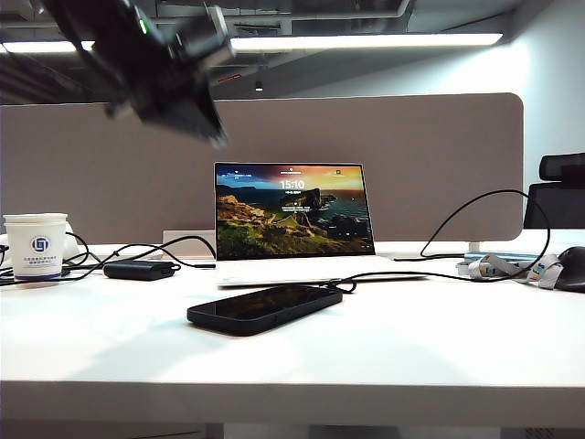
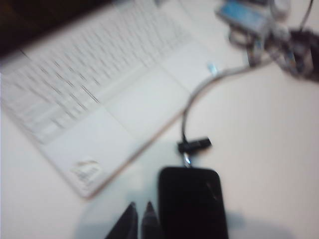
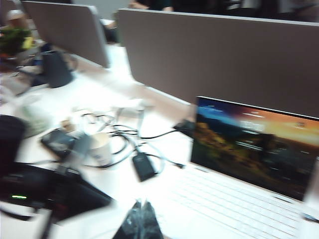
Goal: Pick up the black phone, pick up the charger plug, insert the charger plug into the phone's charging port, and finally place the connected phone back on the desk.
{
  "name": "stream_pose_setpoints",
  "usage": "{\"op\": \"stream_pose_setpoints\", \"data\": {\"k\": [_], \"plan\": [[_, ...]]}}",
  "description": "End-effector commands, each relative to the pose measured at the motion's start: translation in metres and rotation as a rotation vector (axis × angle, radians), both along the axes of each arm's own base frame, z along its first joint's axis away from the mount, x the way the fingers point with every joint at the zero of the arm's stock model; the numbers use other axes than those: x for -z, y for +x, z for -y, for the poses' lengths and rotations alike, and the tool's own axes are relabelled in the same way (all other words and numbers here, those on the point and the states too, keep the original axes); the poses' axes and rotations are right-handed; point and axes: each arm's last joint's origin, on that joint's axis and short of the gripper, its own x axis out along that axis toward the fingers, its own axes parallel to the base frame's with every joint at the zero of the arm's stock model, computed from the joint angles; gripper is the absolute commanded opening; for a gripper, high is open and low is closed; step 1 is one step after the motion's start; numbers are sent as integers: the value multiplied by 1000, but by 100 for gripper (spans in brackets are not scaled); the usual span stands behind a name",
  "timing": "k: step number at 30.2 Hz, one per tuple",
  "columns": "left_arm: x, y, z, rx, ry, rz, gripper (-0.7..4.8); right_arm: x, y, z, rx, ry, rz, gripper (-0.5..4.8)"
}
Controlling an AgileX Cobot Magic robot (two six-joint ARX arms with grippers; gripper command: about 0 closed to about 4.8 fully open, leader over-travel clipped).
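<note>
My left gripper (image 2: 138, 211) is pinched shut and empty, raised well clear of the glossy black slab phone (image 2: 192, 201) lying flat on the white desk (image 2: 269, 149). The tiny black charger plug (image 2: 187, 158) looks seated in its far end. My right gripper (image 3: 139, 216) is closed and empty high up in front of the white laptop (image 3: 234, 199), to its left.
</note>
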Motion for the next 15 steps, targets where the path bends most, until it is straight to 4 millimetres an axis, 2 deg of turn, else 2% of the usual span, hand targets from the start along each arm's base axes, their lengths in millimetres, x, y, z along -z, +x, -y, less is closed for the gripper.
{"op": "stream_pose_setpoints", "data": {"k": [1, 6, 8, 11, 15], "plan": [[-37, -21, -14, -131, 15, 139, -6, -13, -17, 8, 158, -11, 59, -9], [-88, -63, -36, -296, -5, 331, -6, -18, -40, 20, 349, -95, 80, -9], [-103, -79, -44, -332, -17, 391, -6, -16, -50, 23, 385, -119, 86, -9], [-115, -104, -56, -361, -31, 462, -6, -6, -69, 29, 420, -111, 117, -9], [-115, -132, -67, -360, -39, 514, -6, 18, -90, 34, 427, -78, 183, -9]]}}
